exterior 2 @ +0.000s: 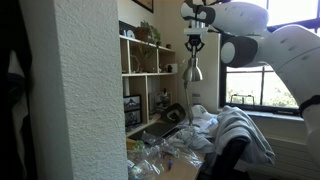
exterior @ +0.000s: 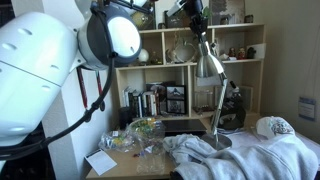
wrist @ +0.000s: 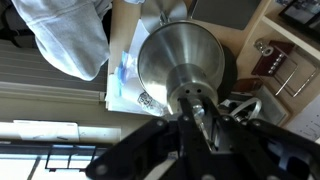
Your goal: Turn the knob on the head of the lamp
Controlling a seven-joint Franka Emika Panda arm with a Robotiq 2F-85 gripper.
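We see the jaws narrowed about the knob [wrist: 195, 97], the head [wrist: 175, 55] just below them; actual grip we cannot tell.

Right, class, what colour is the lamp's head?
Shiny silver metal. The head shows best in the wrist view.

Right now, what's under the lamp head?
In the wrist view, past the head, a printed sheet and a white cloth lie lower down. The spot directly below the head, and its inside, is covered by the cone itself.
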